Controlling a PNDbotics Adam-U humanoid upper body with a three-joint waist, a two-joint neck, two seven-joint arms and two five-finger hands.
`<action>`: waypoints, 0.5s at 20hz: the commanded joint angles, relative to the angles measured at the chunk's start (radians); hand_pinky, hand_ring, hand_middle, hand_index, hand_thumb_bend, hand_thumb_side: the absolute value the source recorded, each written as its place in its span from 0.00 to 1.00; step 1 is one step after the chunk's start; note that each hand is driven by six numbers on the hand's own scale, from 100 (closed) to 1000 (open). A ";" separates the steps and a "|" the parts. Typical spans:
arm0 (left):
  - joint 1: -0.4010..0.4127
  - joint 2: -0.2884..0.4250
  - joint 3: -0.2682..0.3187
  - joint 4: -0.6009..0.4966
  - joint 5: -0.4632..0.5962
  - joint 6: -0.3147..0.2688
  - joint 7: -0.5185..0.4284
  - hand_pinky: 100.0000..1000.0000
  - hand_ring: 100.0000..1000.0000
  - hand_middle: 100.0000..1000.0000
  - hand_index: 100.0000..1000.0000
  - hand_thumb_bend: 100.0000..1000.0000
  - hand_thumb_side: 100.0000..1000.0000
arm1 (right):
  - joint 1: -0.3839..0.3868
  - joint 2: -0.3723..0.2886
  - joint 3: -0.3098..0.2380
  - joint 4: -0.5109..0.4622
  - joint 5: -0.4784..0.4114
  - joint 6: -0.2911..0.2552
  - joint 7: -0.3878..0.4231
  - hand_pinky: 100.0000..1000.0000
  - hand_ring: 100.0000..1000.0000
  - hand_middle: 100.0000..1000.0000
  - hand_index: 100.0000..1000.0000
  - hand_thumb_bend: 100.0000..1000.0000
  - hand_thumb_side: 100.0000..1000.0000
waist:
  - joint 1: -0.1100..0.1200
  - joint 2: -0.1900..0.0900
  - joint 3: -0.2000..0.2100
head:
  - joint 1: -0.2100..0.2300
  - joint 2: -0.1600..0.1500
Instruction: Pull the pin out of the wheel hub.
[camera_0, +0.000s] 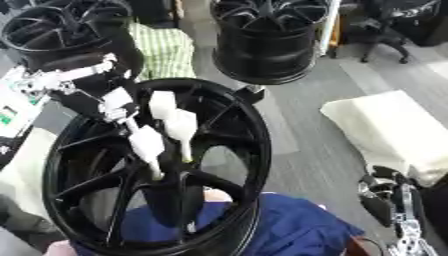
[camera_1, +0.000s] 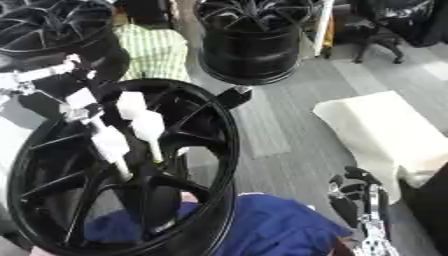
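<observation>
A black wheel (camera_0: 227, 150) fills the near left of the view, its open face tilted up toward the camera and its spokes meeting at the hub (camera_0: 171, 175) low in the middle. The left hand (camera_0: 162, 127) comes in from ten o'clock, and its fingers are near the wheel's upper-left rim, by a white pin. White pins stand side by side near the hub. The pins can be made out clearly. Blue cloth (camera_0: 280, 227) lies under the wheel at five o'clock. The right hand (camera_1: 359, 200) rests at four o'clock, near the lower corner, fingers up and relaxed, holding nothing. Two more black wheels (camera_0: 262, 40) stand at twelve and eleven o'clock, and a white cushion (camera_0: 394, 130) lies at three o'clock.
</observation>
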 joint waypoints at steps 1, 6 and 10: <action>-0.042 0.077 0.071 -0.041 0.045 -0.279 -0.308 0.31 0.29 0.23 0.50 0.00 0.14 | -0.006 -0.013 -0.004 -0.008 -0.003 -0.004 -0.003 0.43 0.47 0.60 0.71 0.02 0.06 | 0.001 -0.012 0.005 | -0.003 -0.003; -0.031 0.187 0.186 -0.063 0.082 -0.216 -0.308 0.32 0.29 0.22 0.50 0.00 0.12 | -0.001 -0.018 -0.011 -0.006 -0.001 -0.005 -0.011 0.43 0.47 0.60 0.71 0.02 0.06 | 0.011 -0.019 0.020 | -0.015 -0.001; 0.040 0.275 0.253 -0.057 0.080 -0.183 -0.308 0.32 0.29 0.23 0.50 0.00 0.12 | 0.003 -0.020 -0.016 -0.006 0.000 -0.005 -0.018 0.43 0.47 0.60 0.71 0.02 0.06 | 0.014 -0.022 0.034 | -0.021 -0.001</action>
